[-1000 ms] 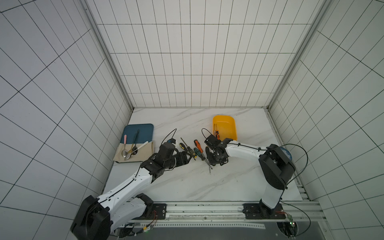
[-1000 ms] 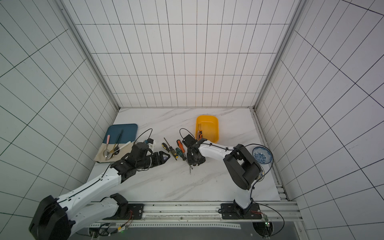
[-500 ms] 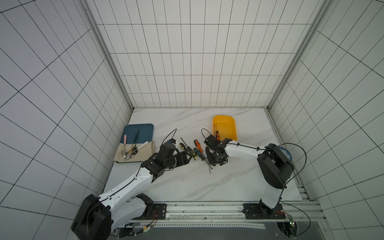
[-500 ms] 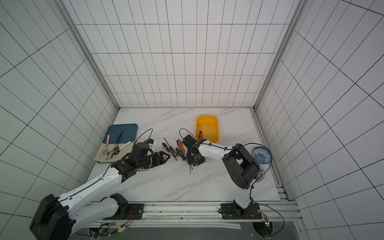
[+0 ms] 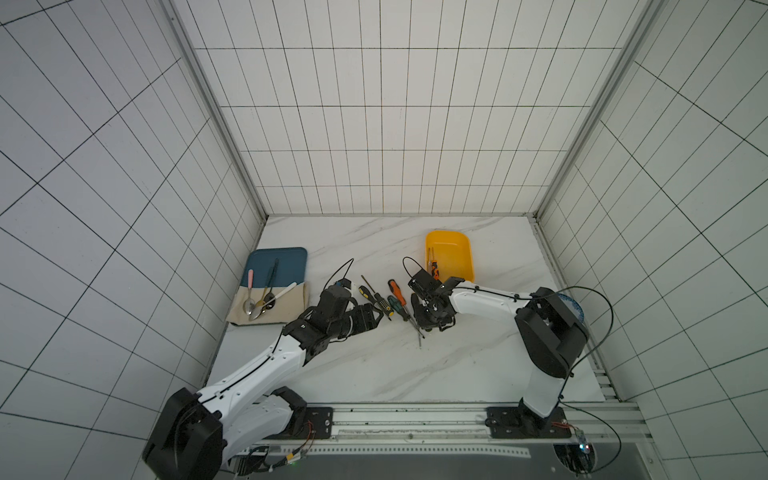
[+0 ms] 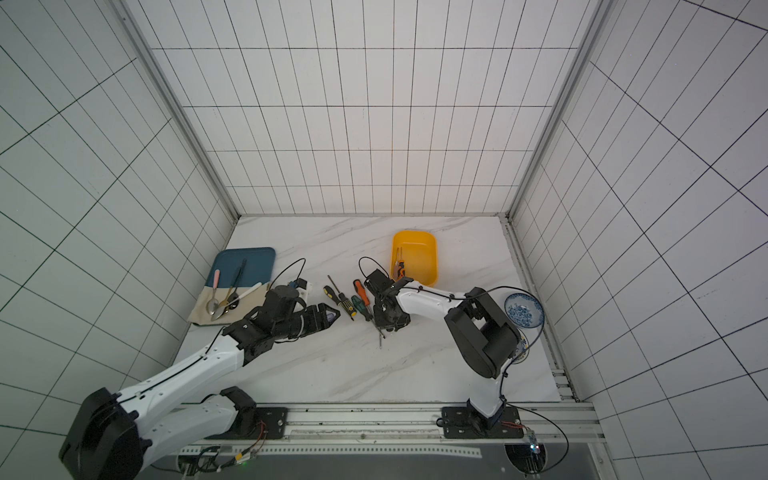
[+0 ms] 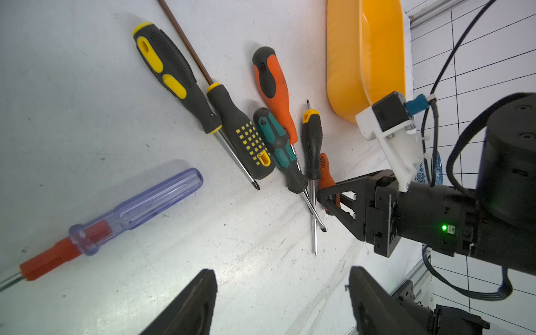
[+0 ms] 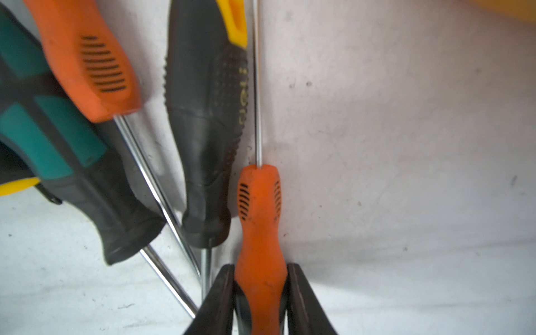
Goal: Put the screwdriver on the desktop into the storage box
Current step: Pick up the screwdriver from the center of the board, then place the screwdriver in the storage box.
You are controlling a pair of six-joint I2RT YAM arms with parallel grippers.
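Jaws on the right gripper (image 8: pixel 261 271) are narrow, pinching the small orange screwdriver (image 8: pixel 258 203) by its handle, a finger on each side, so I'd call this the grab step. It lies flat on the desktop (image 5: pixel 374 365) near the box (image 5: pixel 455 249), at the edge of the pile (image 7: pixel 275 139) closest to it. Next is probably a straight lift clear of the black handle (image 8: pixel 206 130) alongside, then a short hop over the box wall. Left gripper (image 7: pixel 281 271) hangs wide and empty, farther from the box.
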